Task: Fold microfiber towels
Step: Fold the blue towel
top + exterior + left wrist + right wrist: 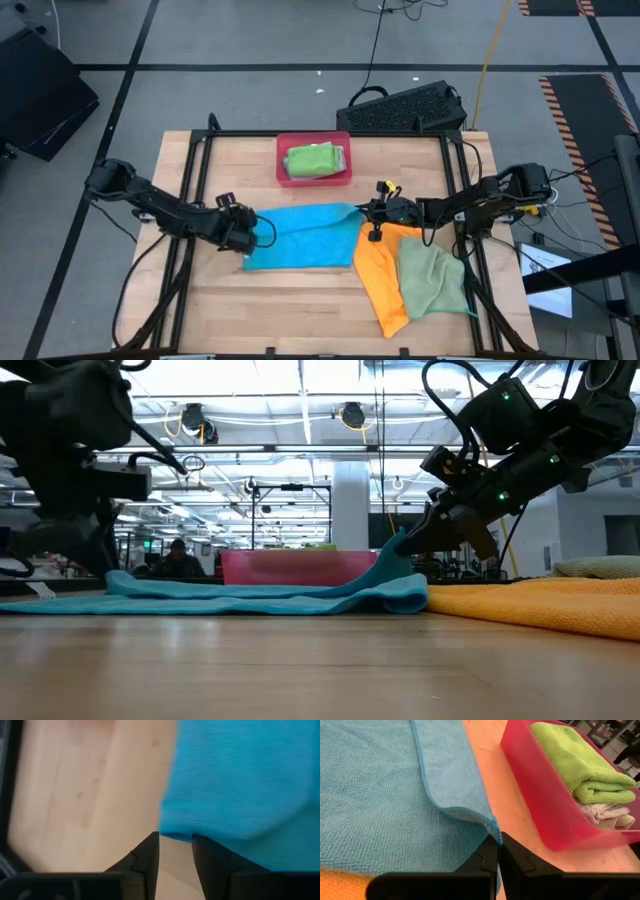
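My right gripper [498, 851] is pressed together on the far right corner of the bright blue microfiber towel [300, 235], lifting that corner a little off the light wooden table [300, 310]. The rest of the cloth lies flat mid-table, between my two arms. My left gripper [175, 847] sits at the towel's left edge with its fingers part-way apart and the hem right at their tips. I cannot tell whether any cloth is really caught between them.

That left side is my main worry. If the hem is only brushing the tips, one pull carries a single corner and the fold goes skewed or bunches. My right pinch holds very little fabric, so a quick tug could slip it free. The lifted corner also hangs near the wall of the rigid pink-red plastic tray [283, 165] and could snag on it or nudge it.

By my count there is one blue towel in hand, one orange towel [378, 275] and one pale green towel [432, 280] waiting near my right arm, overlapping. One bright green folded towel [575, 762] rests on one pale grey one [605, 815] in the single tray.
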{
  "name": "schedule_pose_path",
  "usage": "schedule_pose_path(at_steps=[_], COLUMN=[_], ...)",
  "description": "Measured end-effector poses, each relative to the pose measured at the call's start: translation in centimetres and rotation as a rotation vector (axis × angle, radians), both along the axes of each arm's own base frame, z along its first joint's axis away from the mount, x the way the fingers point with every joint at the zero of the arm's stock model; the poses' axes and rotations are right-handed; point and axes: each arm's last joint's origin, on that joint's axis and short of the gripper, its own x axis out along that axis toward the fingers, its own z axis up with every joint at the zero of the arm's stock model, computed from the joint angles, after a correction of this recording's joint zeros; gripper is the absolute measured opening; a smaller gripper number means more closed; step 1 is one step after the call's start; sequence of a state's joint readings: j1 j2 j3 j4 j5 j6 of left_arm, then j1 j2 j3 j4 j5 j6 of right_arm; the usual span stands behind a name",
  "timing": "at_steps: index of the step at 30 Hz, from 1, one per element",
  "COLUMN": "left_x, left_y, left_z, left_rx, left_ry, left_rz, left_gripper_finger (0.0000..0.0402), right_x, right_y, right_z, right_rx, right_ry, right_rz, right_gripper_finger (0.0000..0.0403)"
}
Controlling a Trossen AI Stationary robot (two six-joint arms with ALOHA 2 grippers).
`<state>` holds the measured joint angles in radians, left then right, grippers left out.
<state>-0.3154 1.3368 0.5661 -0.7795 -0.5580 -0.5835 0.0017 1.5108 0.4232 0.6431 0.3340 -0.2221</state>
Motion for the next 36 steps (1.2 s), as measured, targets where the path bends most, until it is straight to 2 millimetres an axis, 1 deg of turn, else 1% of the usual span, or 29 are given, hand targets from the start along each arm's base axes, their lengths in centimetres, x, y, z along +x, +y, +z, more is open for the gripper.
schedule_pose_path(at_steps=[2,7,10,14,17,21,26,28,30,33,36], left_x=[-0.1,-0.2,0.4,1.0,1.4,2.5,3.6,3.6,3.6,3.8,3.8], left_y=[-0.3,-0.4,-0.6,-0.4,0.0,0.7,2.8,3.8,4.4,4.4,4.0], left_z=[-0.1,-0.3,-0.3,-0.2,-0.1,0.1,0.4,0.4,0.4,0.5,0.5], left_rx=[-0.014,-0.020,-0.038,-0.007,0.028,0.049,0.056,0.019,-0.063,-0.215,-0.280], left_ry=[0.014,0.002,-0.052,-0.094,-0.120,-0.192,-0.283,-0.284,-0.273,-0.258,-0.246], left_rz=[-0.010,0.054,0.029,-0.003,-0.009,-0.011,0.099,0.149,0.155,0.101,0.053], left_gripper_finger=[0.0117,0.0117,0.0117,0.0117,0.0117,0.0117,0.0117,0.0117,0.0117,0.0117,0.0117], right_x=[0.0,0.0,0.0,0.0,0.1,0.1,0.1,0.2,0.2,0.1,0.1], right_y=[0.0,0.0,0.0,0.0,0.1,0.1,0.1,0.0,-0.1,-0.5,-0.9], right_z=[0.0,0.0,0.0,0.0,0.0,0.1,0.2,0.3,0.2,0.2,0.1], right_rx=[0.000,-0.001,-0.001,0.001,0.011,0.014,0.031,0.050,0.066,0.084,0.102], right_ry=[-0.002,-0.003,-0.002,-0.003,-0.007,-0.011,-0.031,-0.046,-0.052,-0.050,-0.049], right_rz=[0.000,0.001,0.002,0.006,0.024,0.026,0.016,0.003,-0.010,-0.036,-0.037], right_gripper_finger=[0.0002,0.0002,0.0002,0.0002,0.0002,0.0002,0.0002,0.0002,0.0002,0.0002,0.0002])
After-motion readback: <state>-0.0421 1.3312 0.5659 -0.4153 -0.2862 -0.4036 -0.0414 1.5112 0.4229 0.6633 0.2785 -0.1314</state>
